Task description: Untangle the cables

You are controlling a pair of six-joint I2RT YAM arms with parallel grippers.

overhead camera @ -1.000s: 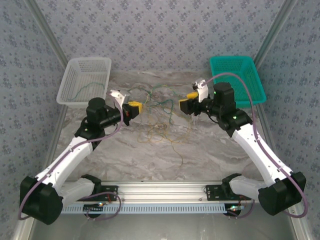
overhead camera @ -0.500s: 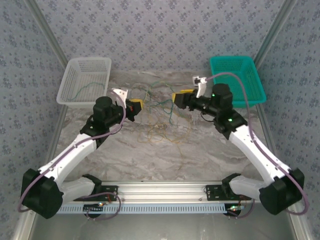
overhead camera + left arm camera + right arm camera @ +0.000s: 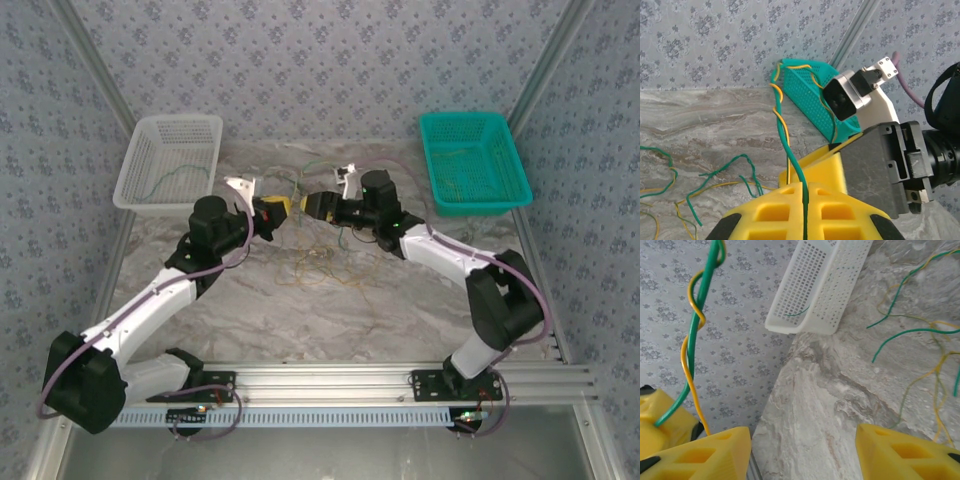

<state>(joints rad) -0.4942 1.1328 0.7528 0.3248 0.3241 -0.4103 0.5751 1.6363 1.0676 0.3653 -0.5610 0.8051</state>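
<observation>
1. Left wrist: left fingers (image 3: 812,202) are pinched shut on green cable (image 3: 803,182); yellow cable (image 3: 783,127) is twisted round it, and both rise, bend over and hang back down.
2. Right fingers (image 3: 710,452) are spread and empty; the twist stands just beside their gap, not inside it.

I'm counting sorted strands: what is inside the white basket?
One dark green cable lies curled on the floor of the white basket; nothing else visible. In the right wrist view the basket's wall covers most of its inside.
</observation>
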